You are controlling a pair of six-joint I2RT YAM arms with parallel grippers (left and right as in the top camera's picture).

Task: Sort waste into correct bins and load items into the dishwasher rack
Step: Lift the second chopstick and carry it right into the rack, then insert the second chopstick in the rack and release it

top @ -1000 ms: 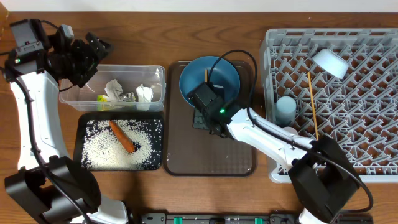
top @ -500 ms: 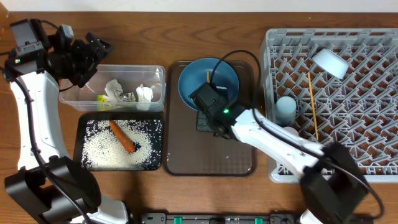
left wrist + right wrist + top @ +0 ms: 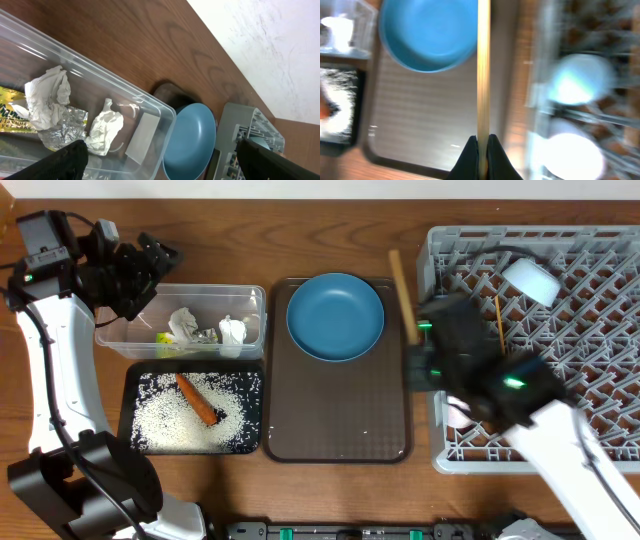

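Right claw (image 3: 483, 145) is pressed together, pinching one wooden chopstick (image 3: 483, 75) at its near end; the stick is pointed straight ahead of the claw

Right wrist view is motion-blurred. The blue plate (image 3: 335, 315) is seen ahead and to the left of this claw, lying on the far end of the brown serving tray (image 3: 340, 420). The dishwasher rack (image 3: 600, 450) is just to the claw's right. Two blurred cups are made out in the rack: light-blue cup (image 3: 582, 80) ahead-right, pinkish-white cup (image 3: 570, 155) close on the right. A white bowl (image 3: 530, 280) is tilted among the pegs further ahead-right, and a second chopstick (image 3: 498, 315) is laid across the pegs just beside it

Left claw (image 3: 155, 260) is spread wide, nothing held between its fingers (image 3: 60, 162). It is held over the far left corner of the clear tub (image 3: 110, 340). Crumpled napkins (image 3: 183, 323) and the yellow-green wrapper (image 3: 10, 107) are seen inside the tub, below this claw. The black tray (image 3: 128, 375) is set on the worktop on the near side of the tub, touching it or nearly so; rice (image 3: 160, 420) is scattered across it, with the carrot (image 3: 198, 399) lying diagonally on top
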